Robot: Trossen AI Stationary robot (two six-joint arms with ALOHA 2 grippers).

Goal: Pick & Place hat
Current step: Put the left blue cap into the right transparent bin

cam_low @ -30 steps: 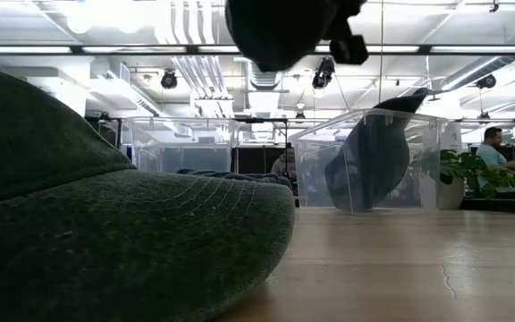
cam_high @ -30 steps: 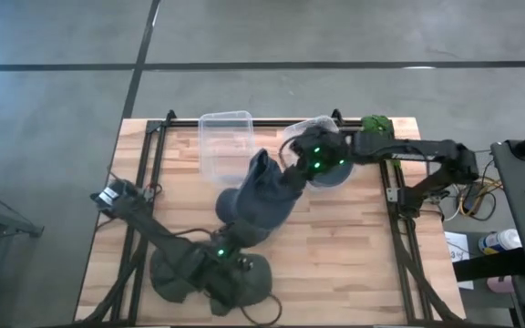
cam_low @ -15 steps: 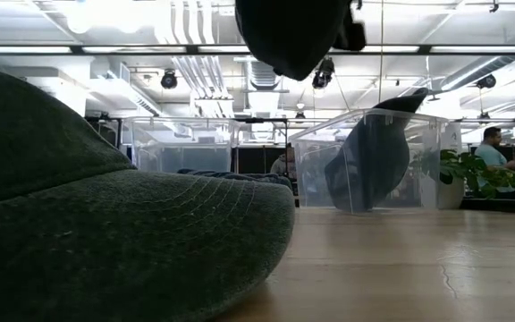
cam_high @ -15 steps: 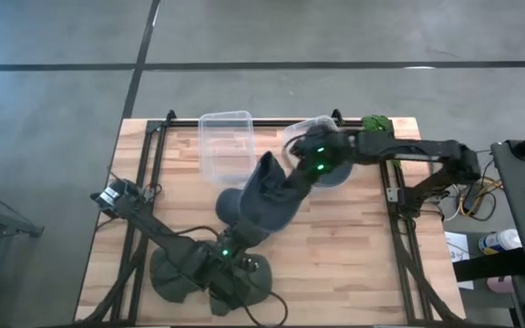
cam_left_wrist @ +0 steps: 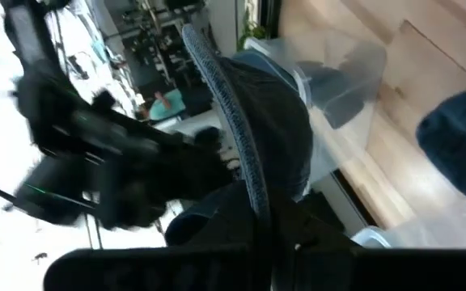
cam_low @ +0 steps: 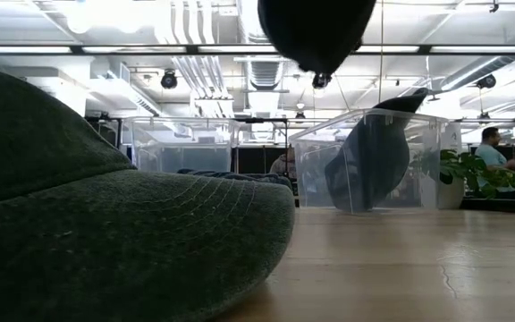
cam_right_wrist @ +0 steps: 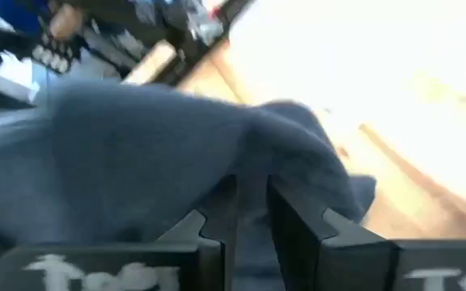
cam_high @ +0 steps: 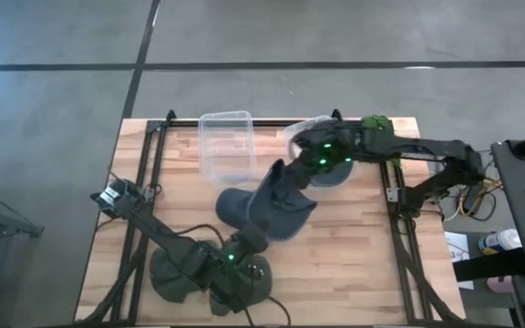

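Both grippers pinch the blue hat (cam_high: 276,205) mid-table: left gripper (cam_high: 255,239) at its near edge, right gripper (cam_high: 292,173) seemingly at far edge

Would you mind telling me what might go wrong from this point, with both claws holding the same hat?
1. The blue hat hangs above the table between the left claw and the right claw; if the arms move apart, the fabric could stretch or slip from one pinch.
2. The right claw grips only a thin fold, so the hat may drop.
3. The clear bin stands close by and could be knocked.
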